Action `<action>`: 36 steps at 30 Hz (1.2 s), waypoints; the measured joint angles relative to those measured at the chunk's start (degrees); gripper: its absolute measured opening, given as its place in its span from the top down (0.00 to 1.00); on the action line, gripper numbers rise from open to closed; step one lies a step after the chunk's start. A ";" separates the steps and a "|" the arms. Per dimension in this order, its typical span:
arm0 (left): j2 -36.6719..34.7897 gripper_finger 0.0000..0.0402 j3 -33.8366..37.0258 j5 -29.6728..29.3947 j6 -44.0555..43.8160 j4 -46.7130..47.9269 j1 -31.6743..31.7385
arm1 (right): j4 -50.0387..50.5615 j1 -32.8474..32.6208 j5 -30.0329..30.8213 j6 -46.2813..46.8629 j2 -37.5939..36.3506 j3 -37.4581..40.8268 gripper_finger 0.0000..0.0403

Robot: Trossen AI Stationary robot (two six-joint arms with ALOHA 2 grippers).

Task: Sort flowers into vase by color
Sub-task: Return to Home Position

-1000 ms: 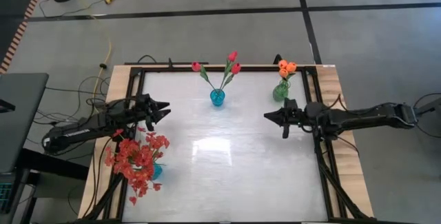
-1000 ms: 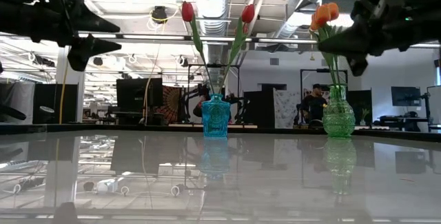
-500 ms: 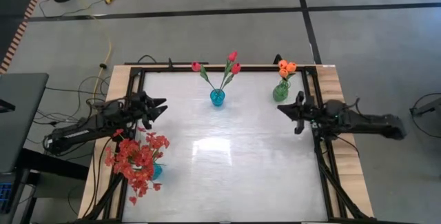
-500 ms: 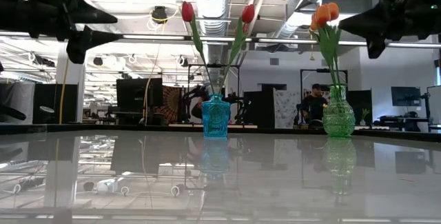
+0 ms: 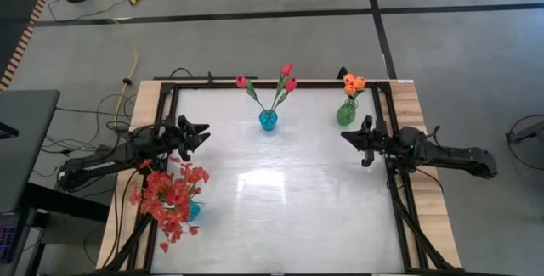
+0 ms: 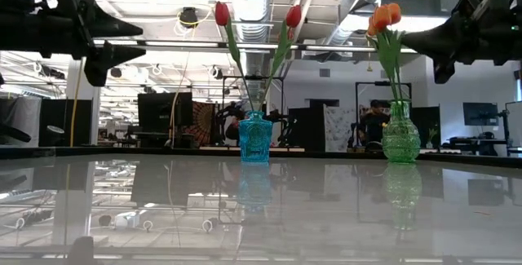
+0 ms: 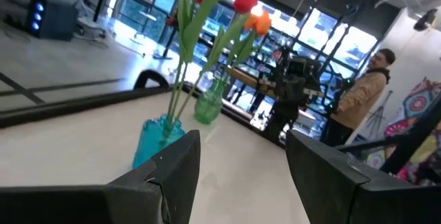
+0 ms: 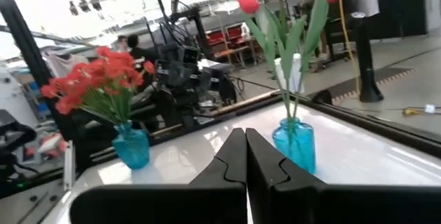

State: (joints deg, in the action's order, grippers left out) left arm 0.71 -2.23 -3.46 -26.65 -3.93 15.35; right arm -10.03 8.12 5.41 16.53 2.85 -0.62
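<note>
Flowers stand in three vases, none in either hand. Three red tulips (image 5: 291, 83) sit in a blue glass vase (image 5: 268, 120) with a faceted, moulded body. It lies ahead of both grippers and between them, towards the table's (image 5: 289, 199) far edge. Their thin green stems rise close to upright and fan apart, with the smooth buds pointing up and outward. A tight cluster of orange tulip buds (image 5: 354, 81), pressed too close together to count surely, stands upright in one green glass vase (image 5: 346, 113) with a round belly and narrow neck. This vase is just beside the right gripper (image 5: 344, 137), on its far side. One bushy spray of small red blossoms (image 5: 170, 193) fills a second blue vase (image 5: 194, 211) close beside the left gripper (image 5: 204, 132), on its near side, its stems spreading in all directions. The left gripper hovers above the glossy pale table near its left rail, its two dark fingers (image 7: 172, 172) half open and holding nothing. The right gripper hovers near the right rail, its fingers (image 8: 231, 158) pressed flat together with nothing between them.
</note>
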 joint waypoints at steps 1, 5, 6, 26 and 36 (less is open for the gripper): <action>0.00 0.50 0.24 0.30 -0.02 0.09 0.00 | 0.14 0.00 -0.11 -0.55 0.00 0.00 0.95; 0.00 0.50 0.36 1.12 0.87 0.40 0.00 | 0.83 0.33 0.37 -3.34 0.02 0.00 0.95; 0.00 0.50 0.36 1.07 1.47 0.53 0.00 | 0.91 0.45 0.39 -3.46 0.02 0.00 0.94; -0.02 0.82 0.36 -0.36 14.92 5.07 0.00 | 8.83 0.52 0.37 -3.52 0.09 -0.13 0.92; 0.04 0.99 0.34 -0.28 17.62 5.88 0.00 | 9.24 0.52 -0.33 -8.40 0.24 -0.15 0.91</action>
State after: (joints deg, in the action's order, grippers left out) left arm 0.75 -1.89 -3.74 -9.03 1.96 15.35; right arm -0.80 8.64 5.08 8.13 3.09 -0.78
